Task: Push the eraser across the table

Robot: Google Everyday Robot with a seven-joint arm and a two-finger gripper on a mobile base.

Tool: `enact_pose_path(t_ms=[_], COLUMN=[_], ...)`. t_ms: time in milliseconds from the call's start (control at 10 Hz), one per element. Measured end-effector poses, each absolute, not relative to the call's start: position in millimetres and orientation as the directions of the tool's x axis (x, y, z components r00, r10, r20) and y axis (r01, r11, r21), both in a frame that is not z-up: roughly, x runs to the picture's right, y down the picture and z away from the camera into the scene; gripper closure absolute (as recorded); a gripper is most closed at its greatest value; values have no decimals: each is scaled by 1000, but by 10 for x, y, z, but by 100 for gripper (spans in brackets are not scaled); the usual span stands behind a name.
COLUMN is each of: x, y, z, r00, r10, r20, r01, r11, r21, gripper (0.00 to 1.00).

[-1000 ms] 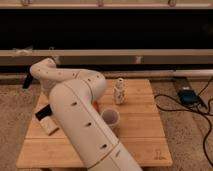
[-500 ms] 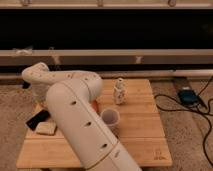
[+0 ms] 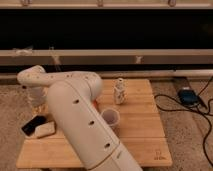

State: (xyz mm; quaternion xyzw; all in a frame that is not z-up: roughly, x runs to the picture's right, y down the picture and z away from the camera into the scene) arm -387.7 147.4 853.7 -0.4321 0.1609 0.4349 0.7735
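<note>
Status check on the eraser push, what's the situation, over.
Gripper low over the table's left edge, behind the eraser. Eraser at left edge, beige block touching its right side. White cup mid-table.

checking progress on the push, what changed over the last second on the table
The arm swung further left, so the pincer now sits over the table's left edge. The eraser slid left and toward the near-left corner, and the beige block now shows beside it. Nothing was visibly grasped or released. The small white bottle and the cup stayed put.
</note>
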Motion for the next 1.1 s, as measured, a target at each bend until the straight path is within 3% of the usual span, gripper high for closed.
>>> enact_pose_path(t_ms=[500, 1100], x=[-3900, -3700], y=[1541, 1018], z=[8317, 8095], r00=[598, 579], r10=[526, 617], r20=[-605, -532], r01=[-786, -786], r11=[238, 249], r21=[-570, -567], gripper=[94, 91])
